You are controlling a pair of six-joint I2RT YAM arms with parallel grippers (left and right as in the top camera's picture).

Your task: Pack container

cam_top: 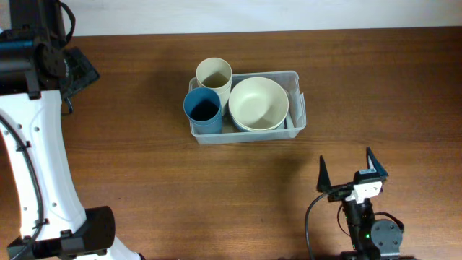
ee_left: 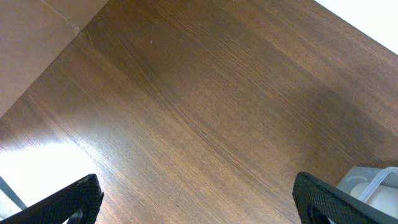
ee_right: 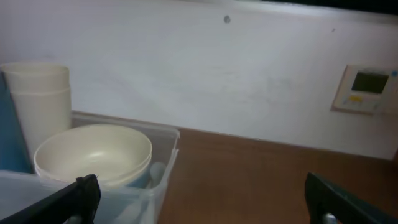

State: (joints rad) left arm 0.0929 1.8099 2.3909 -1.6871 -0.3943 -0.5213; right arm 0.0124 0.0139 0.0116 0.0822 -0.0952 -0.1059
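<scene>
Container (cam_top: pixel 299 108) sits mid-bench, toward the far edge. It appears loaded, and no loose item shows on the bench.

Left gripper (ee_left: pixel 196 186): jaws spread wide, empty, over bare wood near the far left corner. Right gripper (cam_top: pixel 348 165): jaws spread wide, empty, by the near edge on the right side.

Likely step: finish or check the packing. Any approach should come down from above and stay clear of the tall cups.

Count:
- one container
- one blue cup (cam_top: pixel 203 108)
- cream cup (cam_top: pixel 214 74), possibly two stacked
- cream bowl (cam_top: pixel 258 101), seemingly two nested
</scene>
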